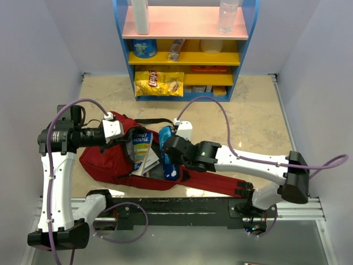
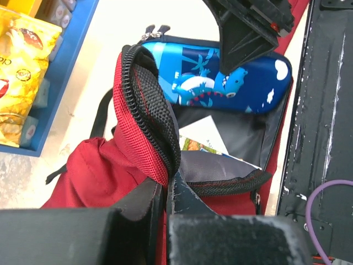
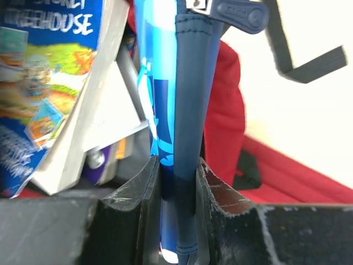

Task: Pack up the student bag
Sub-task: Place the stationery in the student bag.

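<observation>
Top external — soft red student bag [image 1: 103, 161]

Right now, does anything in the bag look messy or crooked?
The books lie crooked in the open student bag, fanned at different angles, and the pencil case stands on its edge.

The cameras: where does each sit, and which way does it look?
Top external: fixed above and behind the arms, looking down; both arms, the student bag and a shelf show.
Left wrist: on the left arm, facing along the left gripper, shut on the bag's rim.
Right wrist: on the right arm, facing along the right gripper, shut on the pencil case.
Shared: all show the bag and pencil case.
</observation>
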### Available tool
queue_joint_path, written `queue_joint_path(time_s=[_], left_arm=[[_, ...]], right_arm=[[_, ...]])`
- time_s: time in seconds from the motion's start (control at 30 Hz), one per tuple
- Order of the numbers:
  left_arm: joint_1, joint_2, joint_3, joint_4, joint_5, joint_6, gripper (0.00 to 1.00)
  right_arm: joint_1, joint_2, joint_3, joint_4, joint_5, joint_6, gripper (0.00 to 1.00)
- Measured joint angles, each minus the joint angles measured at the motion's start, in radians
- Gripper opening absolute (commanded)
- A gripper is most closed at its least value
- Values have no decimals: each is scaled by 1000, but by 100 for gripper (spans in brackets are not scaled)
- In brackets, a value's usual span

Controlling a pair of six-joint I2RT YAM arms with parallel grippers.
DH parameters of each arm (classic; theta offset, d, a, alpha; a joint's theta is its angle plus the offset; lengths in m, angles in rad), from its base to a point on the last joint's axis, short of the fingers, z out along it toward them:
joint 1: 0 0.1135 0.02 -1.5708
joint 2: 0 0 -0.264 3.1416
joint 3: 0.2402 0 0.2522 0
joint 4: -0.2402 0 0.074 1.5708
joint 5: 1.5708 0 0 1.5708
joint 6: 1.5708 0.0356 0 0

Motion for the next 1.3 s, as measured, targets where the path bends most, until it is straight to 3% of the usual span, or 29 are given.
queue_joint_path(time_s=[0.27, 0.5, 0.53, 0.63, 0.87, 1.1, 1.2, 1.3], left_arm=[[0, 0, 0, -24, 8, 21, 0], [0, 0, 0, -41, 8, 33, 0], [0, 0, 0, -41, 8, 34, 0], [0, 0, 0, -45, 8, 45, 0], [0, 0, 0, -46, 14, 48, 0], [0, -2, 0, -44, 16, 47, 0], [0, -5, 0, -44, 15, 47, 0], [0, -7, 0, -44, 14, 47, 0]], right_arm=[[185, 292, 274, -267, 214, -23, 0], [232, 362, 287, -250, 198, -72, 0], [233, 362, 288, -246, 192, -82, 15], [235, 362, 288, -229, 168, -117, 49], [196, 394, 292, -136, 71, -191, 69], [104, 424, 350, -108, 97, -194, 80], [88, 351, 315, -89, 113, -193, 83], [70, 169, 200, -57, 113, -193, 83]])
